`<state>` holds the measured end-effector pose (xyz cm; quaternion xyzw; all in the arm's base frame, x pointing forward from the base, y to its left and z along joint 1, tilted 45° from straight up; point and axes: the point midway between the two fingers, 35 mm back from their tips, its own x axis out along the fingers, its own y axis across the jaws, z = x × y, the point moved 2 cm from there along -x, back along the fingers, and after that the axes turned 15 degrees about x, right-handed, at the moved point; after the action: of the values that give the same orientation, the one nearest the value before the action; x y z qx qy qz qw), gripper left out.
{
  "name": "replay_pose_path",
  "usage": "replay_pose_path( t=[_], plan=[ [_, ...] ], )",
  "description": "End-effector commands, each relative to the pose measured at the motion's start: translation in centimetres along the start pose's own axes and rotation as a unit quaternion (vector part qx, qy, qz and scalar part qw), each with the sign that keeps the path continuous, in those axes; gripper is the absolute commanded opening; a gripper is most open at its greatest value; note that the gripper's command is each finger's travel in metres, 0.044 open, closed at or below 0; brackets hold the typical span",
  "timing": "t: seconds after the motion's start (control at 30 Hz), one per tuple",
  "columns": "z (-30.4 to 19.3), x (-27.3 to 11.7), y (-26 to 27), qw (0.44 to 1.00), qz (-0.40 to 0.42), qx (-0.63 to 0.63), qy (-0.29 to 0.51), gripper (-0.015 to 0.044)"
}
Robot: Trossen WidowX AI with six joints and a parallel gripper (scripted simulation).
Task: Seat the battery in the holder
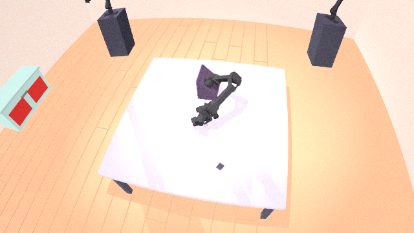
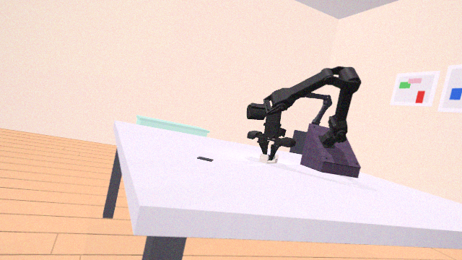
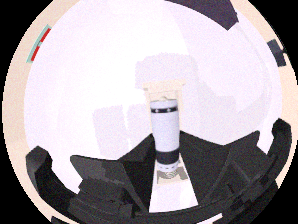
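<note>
Battery [image 3: 165,131] sits gripped in our gripper [image 1: 206,123] [image 2: 268,157] [image 3: 165,135], aligned lengthwise over the holder [image 1: 207,127] [image 2: 263,158] [image 3: 164,87], presumably so we can seat both ends gently.
</note>
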<state>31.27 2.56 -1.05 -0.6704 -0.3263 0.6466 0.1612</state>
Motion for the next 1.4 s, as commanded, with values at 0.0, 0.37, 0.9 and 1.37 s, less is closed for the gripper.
replay_pose_path(
  t=[0.0,0.37,0.9,1.37],
  plan=[
    [-0.5,-0.2,-0.2,1.0,-0.005,-0.008,0.025,0.0081],
    [-0.2,0.0,-0.3,0.998,-0.012,-0.01,0.053,0.0081],
    [-0.1,0.1,-0.3,0.998,-0.014,-0.011,0.065,0.0081],
    [0.9,0.4,-0.1,0.998,-0.012,-0.01,0.066,0.0081]
  ],
)
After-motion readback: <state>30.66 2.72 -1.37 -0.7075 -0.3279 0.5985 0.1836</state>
